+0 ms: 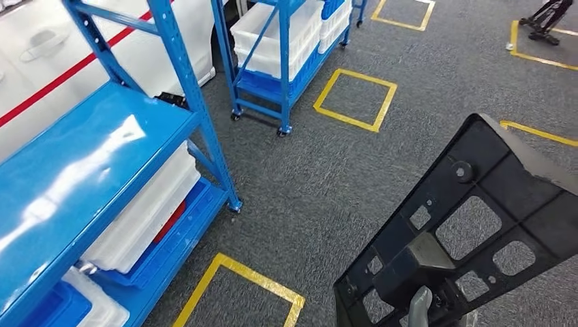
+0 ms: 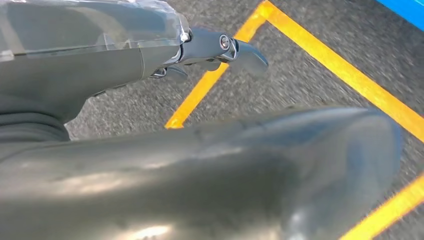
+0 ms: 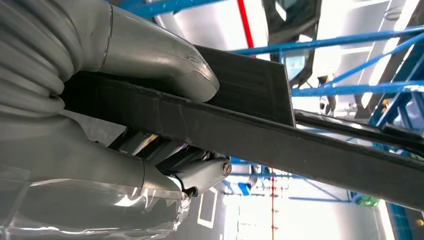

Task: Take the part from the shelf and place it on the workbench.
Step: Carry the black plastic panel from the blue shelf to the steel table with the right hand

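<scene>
While one black perforated part (image 1: 477, 218) hangs over the grey carpet (image 1: 327, 177), the right hand (image 3: 100, 130) grips its edge between thumb and fingers (image 3: 200, 172). Two blue shelf units (image 1: 102, 170) stand near, beside five yellow floor squares (image 1: 354, 99). The left hand (image 2: 150, 65) holds nothing, fingers (image 2: 240, 52) extended.

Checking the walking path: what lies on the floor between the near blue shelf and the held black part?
Head view: between the blue shelf and the black part lies bare grey carpet with a yellow tape square.

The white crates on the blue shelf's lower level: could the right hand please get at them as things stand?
Probably not: the right hand already grips the black part, and the white crates sit away across the carpet.
</scene>
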Robot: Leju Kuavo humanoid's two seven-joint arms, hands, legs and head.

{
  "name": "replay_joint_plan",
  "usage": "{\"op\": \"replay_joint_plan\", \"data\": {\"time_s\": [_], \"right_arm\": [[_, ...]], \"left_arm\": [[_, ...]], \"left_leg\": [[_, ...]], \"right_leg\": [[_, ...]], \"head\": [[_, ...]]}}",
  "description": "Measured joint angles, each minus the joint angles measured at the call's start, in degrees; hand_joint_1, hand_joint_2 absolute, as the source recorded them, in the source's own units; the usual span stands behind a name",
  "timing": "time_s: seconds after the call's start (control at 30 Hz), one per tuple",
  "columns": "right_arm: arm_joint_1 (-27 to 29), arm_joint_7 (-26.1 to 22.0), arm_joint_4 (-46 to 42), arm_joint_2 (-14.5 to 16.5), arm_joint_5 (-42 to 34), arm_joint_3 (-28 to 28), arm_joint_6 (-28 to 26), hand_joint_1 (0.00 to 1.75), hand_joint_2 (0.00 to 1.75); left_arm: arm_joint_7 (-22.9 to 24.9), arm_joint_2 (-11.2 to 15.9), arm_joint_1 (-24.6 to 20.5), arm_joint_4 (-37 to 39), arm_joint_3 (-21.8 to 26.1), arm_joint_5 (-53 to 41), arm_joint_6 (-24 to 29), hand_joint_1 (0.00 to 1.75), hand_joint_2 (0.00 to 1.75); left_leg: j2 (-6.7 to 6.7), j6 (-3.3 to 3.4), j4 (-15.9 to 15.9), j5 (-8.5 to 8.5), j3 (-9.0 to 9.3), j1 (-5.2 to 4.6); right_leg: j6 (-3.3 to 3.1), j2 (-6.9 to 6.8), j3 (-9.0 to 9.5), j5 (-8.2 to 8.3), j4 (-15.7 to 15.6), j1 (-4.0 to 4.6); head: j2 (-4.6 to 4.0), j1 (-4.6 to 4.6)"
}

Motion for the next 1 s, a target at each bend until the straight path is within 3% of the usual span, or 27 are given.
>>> {"op": "replay_joint_plan", "data": {"time_s": [0.07, 0.1, 0.13, 0.17, 0.2, 0.27, 0.33, 0.4, 0.43, 0.47, 0.53, 0.57, 0.6, 0.63, 0.67, 0.73, 0.8, 0.83, 0.9, 0.93, 1.0], "right_arm": [[-0.11, 0.01, -0.01, 0.09, 0.09, 0.02, -0.08, 1.75, 1.75], [-0.14, 0.01, -0.01, 0.13, 0.09, 0.02, -0.11, 1.75, 1.75], [-0.19, 0.02, 0.00, 0.15, 0.10, 0.02, -0.16, 1.75, 1.75], [-0.26, 0.02, 0.01, 0.18, 0.13, 0.02, -0.19, 1.75, 1.75], [-0.36, 0.02, 0.01, 0.19, 0.19, 0.03, -0.22, 1.75, 1.75], [-0.62, 0.03, 0.01, 0.20, 0.28, 0.07, -0.29, 1.75, 1.75], [-0.79, 0.03, 0.01, 0.24, 0.31, 0.08, -0.37, 1.75, 1.75], [-0.80, 0.02, 0.00, 0.27, 0.31, 0.04, -0.54, 1.75, 1.75], [-0.77, 0.02, -0.02, 0.27, 0.31, 0.01, -0.66, 1.75, 1.75], [-0.79, 0.02, -0.04, 0.27, 0.31, -0.01, -0.75, 1.75, 1.75], [-1.00, 0.02, -0.09, 0.27, 0.36, -0.03, -0.84, 1.75, 1.75], [-1.13, 0.03, -0.09, 0.27, 0.42, -0.03, -0.85, 1.75, 1.75], [-1.21, 0.04, -0.10, 0.27, 0.56, -0.03, -0.85, 1.75, 1.75], [-1.24, 0.04, -0.10, 0.27, 0.75, -0.04, -0.86, 1.75, 1.75], [-1.24, 0.04, -0.10, 0.27, 0.93, -0.04, -0.88, 1.75, 1.75], [-1.27, 0.04, -0.13, 0.27, 1.18, -0.05, -0.92, 1.75, 1.75], [-1.37, 0.05, -0.24, 0.28, 1.25, -0.04, -0.94, 1.75, 1.75], [-1.40, 0.04, -0.35, 0.30, 1.28, -0.04, -0.94, 1.75, 1.75], [-1.38, 0.03, -0.61, 0.33, 1.39, -0.04, -0.96, 1.75, 1.75], [-1.32, 0.01, -0.73, 0.33, 1.49, -0.04, -0.97, 1.75, 1.75], [-1.35, -0.02, -0.92, 0.34, 1.69, 0.00, -0.99, 1.75, 1.75]], "left_arm": [[0.02, -0.04, 0.22, 0.00, 0.01, -0.05, -0.04, 0.00, 0.00], [0.05, -0.05, 0.30, 0.00, 0.01, -0.07, -0.04, 0.00, 0.00], [0.08, -0.06, 0.33, 0.00, 0.02, -0.07, -0.04, 0.00, 0.00], [0.11, -0.07, 0.32, 0.00, 0.02, -0.08, -0.03, 0.00, 0.00], [0.13, -0.08, 0.30, 0.00, 0.02, -0.08, -0.03, 0.00, 0.00], [0.14, -0.09, 0.30, 0.00, 0.02, -0.08, -0.03, 0.00, 0.00], [0.19, -0.11, 0.28, 0.00, 0.02, -0.06, -0.03, 0.00, 0.00], [0.21, -0.14, 0.15, 0.00, 0.03, -0.03, -0.03, 0.00, 0.00], [0.20, -0.15, 0.04, -0.01, 0.03, -0.03, -0.03, 0.00, 0.00], [0.18, -0.16, -0.01, -0.01, 0.04, -0.05, -0.03, 0.00, 0.00], [0.10, -0.17, 0.02, -0.03, 0.04, -0.12, -0.07, 0.00, 0.00], [0.02, -0.17, 0.11, -0.04, 0.04, -0.15, -0.13, 0.00, 0.00], [-0.08, -0.18, 0.15, -0.04, 0.04, -0.15, -0.18, 0.00, 0.00], [-0.19, -0.18, 0.15, -0.04, 0.04, -0.15, -0.23, 0.00, 0.00], [-0.28, -0.19, 0.08, -0.04, 0.04, -0.17, -0.28, 0.00, 0.00], [-0.41, -0.25, -0.13, -0.04, 0.04, -0.26, -0.41, 0.00, 0.00], [-0.48, -0.32, -0.26, -0.04, 0.04, -0.39, -0.55, 0.00, 0.00], [-0.49, -0.34, -0.33, -0.04, 0.04, -0.45, -0.59, 0.00, 0.00], [-0.48, -0.39, -0.55, -0.04, 0.04, -0.49, -0.62, 0.00, 0.00], [-0.46, -0.42, -0.67, -0.04, 0.04, -0.50, -0.62, 0.00, 0.00], [-0.45, -0.45, -0.74, -0.04, 0.04, -0.51, -0.62, 0.00, 0.00]], "left_leg": [[-2.17, -0.19, 7.69, -3.58, -3.51, 0.10], [-2.51, -0.26, 10.62, -4.36, -4.97, 0.13], [-2.64, -0.32, 11.58, -3.95, -5.59, 0.16], [-2.78, -0.34, 10.17, -2.38, -5.14, 0.23], [-3.29, -0.33, 6.81, -0.06, -3.77, 0.36], [-6.44, -0.25, -0.37, 3.19, -0.89, 0.74], [-8.55, 0.05, -3.12, 3.71, -0.03, 0.74], [-7.31, 0.80, -3.48, 4.04, 0.04, 0.56], [-6.52, 1.29, -3.82, 4.31, 0.17, 0.55], [-5.64, 1.77, -4.19, 4.61, 0.29, 0.57], [-3.85, 2.33, -4.58, 4.92, 0.25, 0.34], [-2.89, 2.46, -4.58, 4.93, 0.16, 0.17], [-1.92, 2.50, -4.56, 4.91, 0.08, 0.02], [-0.98, 2.52, -4.55, 4.87, 0.04, -0.07], [-0.13, 2.49, -4.54, 4.82, 0.04, -0.11], [1.27, 2.28, -4.54, 4.65, 0.27, -0.14], [2.35, 1.79, -4.51, 4.39, 0.59, -0.32], [2.82, 1.50, -4.52, 4.29, 0.74, -0.39], [3.76, 0.90, -4.68, 4.20, 1.05, -0.44], [3.37, 0.57, -4.50, 3.95, 1.14, -0.39], [0.66, 0.09, -1.58, 1.76, 0.10, -0.25]], "right_leg": [[-0.26, 1.40, -0.18, 0.13, 0.02, 0.05], [-0.28, 2.20, -0.23, 0.15, 0.09, 0.08], [-0.28, 3.04, -0.25, 0.15, 0.20, 0.09], [-0.23, 3.92, -0.26, 0.12, 0.38, 0.07], [-0.11, 4.78, -0.28, 0.05, 0.63, 0.03], [0.38, 6.37, -0.67, -0.14, 1.39, -0.01], [1.21, 7.74, -1.36, -0.05, 1.85, -0.11], [2.15, 9.08, -1.87, 0.35, 1.75, -0.40], [2.45, 8.57, -2.14, 0.20, 2.02, -0.42], [2.67, 7.23, -2.79, -0.57, 3.14, -0.40], [2.87, 3.27, -5.48, -3.86, 8.61, -0.22], [2.99, 2.05, -7.27, -5.68, 12.33, -0.21], [3.08, 1.47, -8.65, -6.79, 15.34, -0.24], [3.10, 1.15, -9.16, -6.92, 16.72, -0.27], [3.06, 0.91, -8.53, -6.02, 15.94, -0.27], [2.68, -0.59, -4.33, -2.77, 8.91, -0.09], [1.90, -2.59, -0.77, -1.03, 2.53, 0.47], [1.50, -3.05, -0.14, -0.93, 1.19, 0.75], [0.82, -1.97, -0.28, -0.84, 0.85, 0.91], [0.52, -1.37, -0.20, -0.62, 0.56, 0.76], [-0.15, -0.17, 0.00, -0.16, -0.02, 0.36]], "head": [[0.00, -0.09], [0.00, -0.09], [0.00, -0.10], [0.00, -0.10], [0.00, -0.10], [0.01, -0.07], [0.01, -0.04], [0.01, -0.05], [0.01, -0.03], [0.01, 0.08], [0.00, 0.28], [0.00, 0.35], [0.00, 0.35], [0.00, 0.35], [0.01, 0.35], [0.00, 0.36], [-0.01, 0.34], [-0.01, 0.32], [0.01, 0.30], [0.01, 0.30], [0.01, 0.20]]}}
